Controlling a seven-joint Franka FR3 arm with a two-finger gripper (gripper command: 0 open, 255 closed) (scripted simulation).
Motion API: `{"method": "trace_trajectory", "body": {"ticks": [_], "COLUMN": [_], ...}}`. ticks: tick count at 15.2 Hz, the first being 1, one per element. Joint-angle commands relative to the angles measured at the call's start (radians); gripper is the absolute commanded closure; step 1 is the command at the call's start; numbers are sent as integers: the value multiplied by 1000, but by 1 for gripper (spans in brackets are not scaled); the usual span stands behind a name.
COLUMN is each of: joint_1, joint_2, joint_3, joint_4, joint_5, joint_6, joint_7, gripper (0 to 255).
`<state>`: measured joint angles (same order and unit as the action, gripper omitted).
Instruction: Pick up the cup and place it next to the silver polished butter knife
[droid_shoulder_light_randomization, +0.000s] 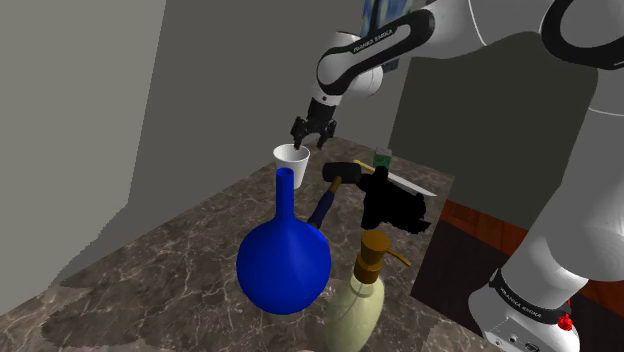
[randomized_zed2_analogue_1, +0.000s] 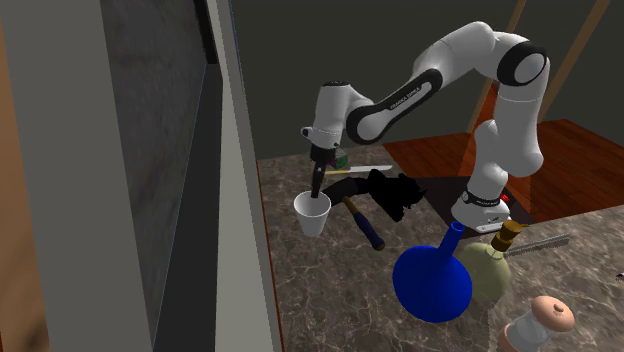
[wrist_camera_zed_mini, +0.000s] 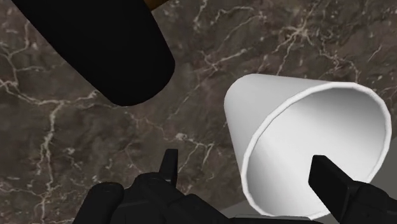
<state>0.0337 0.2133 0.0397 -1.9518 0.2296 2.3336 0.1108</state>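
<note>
A white cup (droid_shoulder_light_randomization: 291, 160) stands upright on the dark marble counter (droid_shoulder_light_randomization: 170, 260), near its far edge. My black gripper (droid_shoulder_light_randomization: 309, 140) hangs just above the cup's rim, open. In the wrist view, one finger (wrist_camera_zed_mini: 332, 186) reaches into the mouth of the cup (wrist_camera_zed_mini: 299, 127) and the other finger (wrist_camera_zed_mini: 168, 167) stays outside its wall; neither presses on it. The second exterior view has the gripper (randomized_zed2_analogue_1: 316, 186) pointing down at the cup (randomized_zed2_analogue_1: 313, 213). The silver butter knife (droid_shoulder_light_randomization: 406, 183) lies beyond a black hammer head, toward the shoulder view's right.
A hammer (droid_shoulder_light_randomization: 338, 176) with a blue handle lies right beside the cup. A large blue vase (droid_shoulder_light_randomization: 284, 258), a soap dispenser (droid_shoulder_light_randomization: 358, 298) and a black object (droid_shoulder_light_randomization: 397, 208) crowd the counter nearer the stand. A small green jar (droid_shoulder_light_randomization: 382, 157) stands behind the knife.
</note>
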Motion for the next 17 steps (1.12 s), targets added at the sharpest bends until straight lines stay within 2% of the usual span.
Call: {"method": "trace_trajectory", "body": {"ticks": [1,6,14,15,17], "joint_1": [4,9,9,9,9], "joint_2": [29,71,71,71,71], "joint_3": [3,8,8,8,8], "joint_4": [11,6,6,6,6], "joint_5": [3,8,8,8,8], "joint_6": [19,67,67,67,67], "joint_7": [2,-1,-1,-1,-1], "gripper": [0,0,0,255,255]}}
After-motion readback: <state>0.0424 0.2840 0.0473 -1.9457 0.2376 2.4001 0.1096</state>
